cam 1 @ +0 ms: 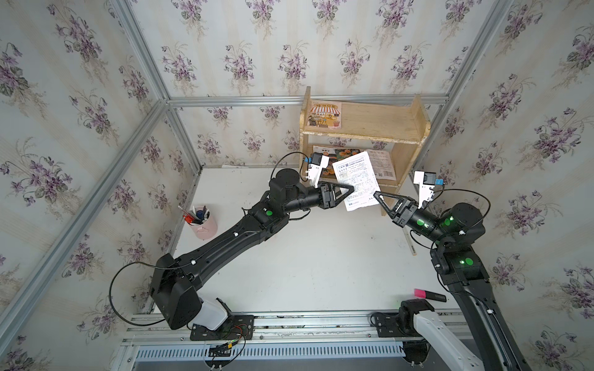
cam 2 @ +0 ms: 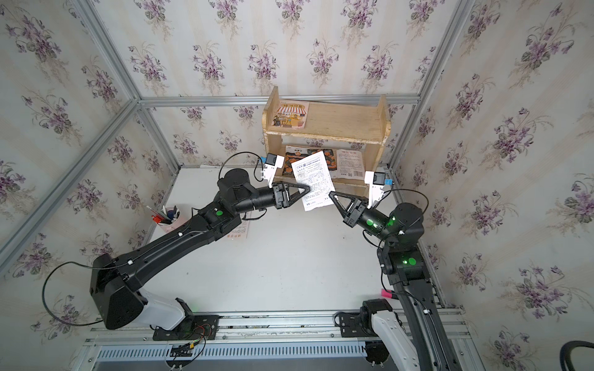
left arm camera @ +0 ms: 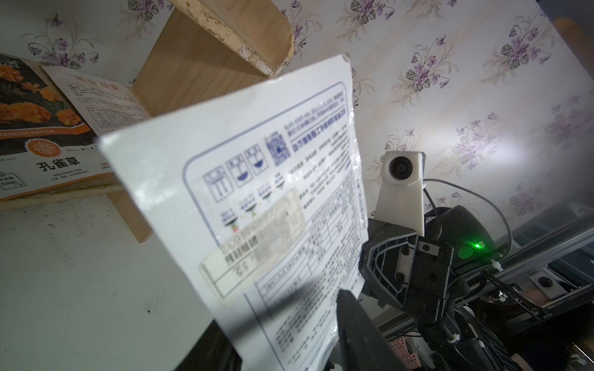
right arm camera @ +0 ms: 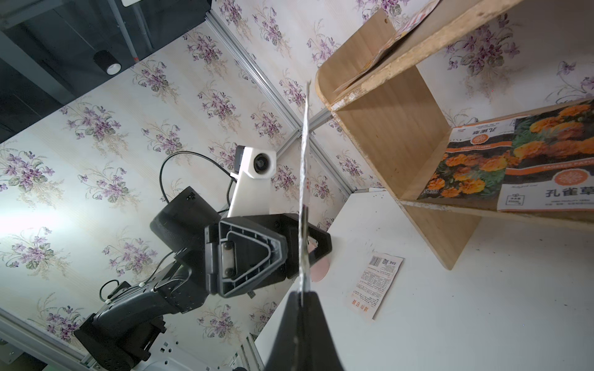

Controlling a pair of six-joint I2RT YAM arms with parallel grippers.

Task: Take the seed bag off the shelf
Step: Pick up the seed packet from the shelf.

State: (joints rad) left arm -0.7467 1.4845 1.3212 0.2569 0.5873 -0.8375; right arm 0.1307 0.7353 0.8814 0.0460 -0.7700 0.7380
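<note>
Two grippers meet at the seed bag, which is clear of the shelf and held in the air just in front of its lower tier. Well off to the shelf's left and further forward stands a pink cup of pens. Nearer the shelf, your left gripper straddles the bag's left edge with its jaws partly apart, one finger on each face. A gap shows in the right wrist view, so it has no hold. Your right gripper, in front of the shelf's right side panel, is clamped tight on the bag's lower right corner. Other packets lie on both tiers of the shelf.
</note>
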